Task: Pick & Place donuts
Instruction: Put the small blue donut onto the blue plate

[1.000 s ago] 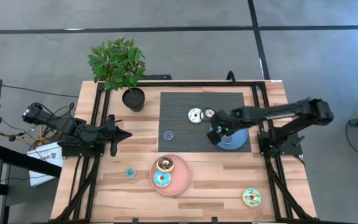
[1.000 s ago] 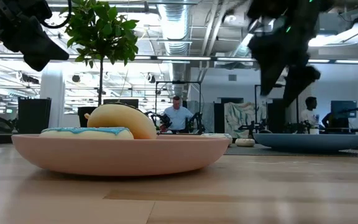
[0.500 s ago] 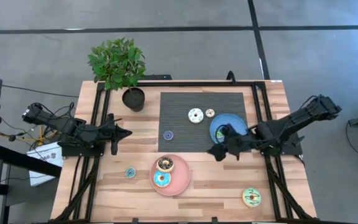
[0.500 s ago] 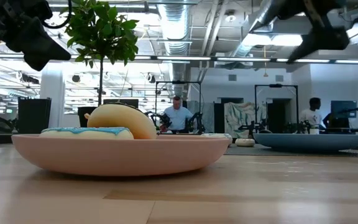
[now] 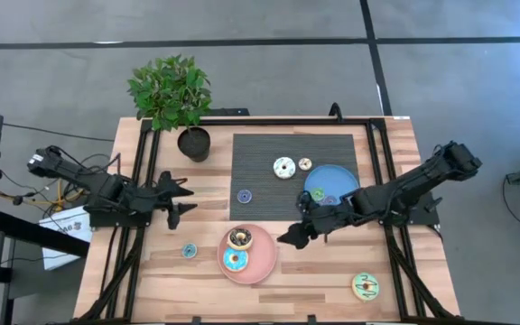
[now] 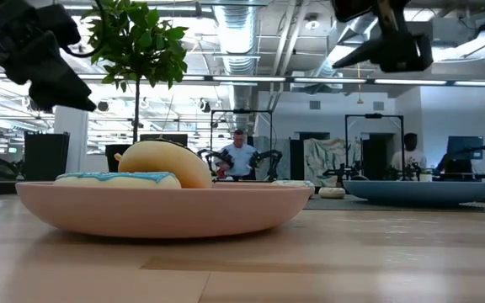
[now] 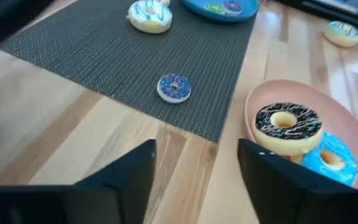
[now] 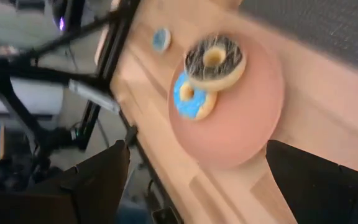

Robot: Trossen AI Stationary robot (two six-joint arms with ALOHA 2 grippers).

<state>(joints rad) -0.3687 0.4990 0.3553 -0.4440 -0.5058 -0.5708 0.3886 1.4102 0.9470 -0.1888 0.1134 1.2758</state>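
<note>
Viewing from above: right gripper [image 5: 289, 238], fingers spread and empty, sits beside the pink plate [image 5: 262, 264] holding the brown donut [image 5: 240, 238] and blue donut [image 5: 235, 261]; approach slanted. It has travelled from the blue plate [image 5: 343, 180]. Left wrist view: left gripper [image 7: 194, 163] now parted, previously shut, facing the small blue donut [image 7: 174, 87].

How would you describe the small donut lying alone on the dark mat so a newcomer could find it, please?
Start at the dark ribbed mat in the table's middle. Near its edge closest to the pink plate lies a tiny blue-purple donut. Unlike the white-frosted donut by the blue plate, it sits alone.
</note>
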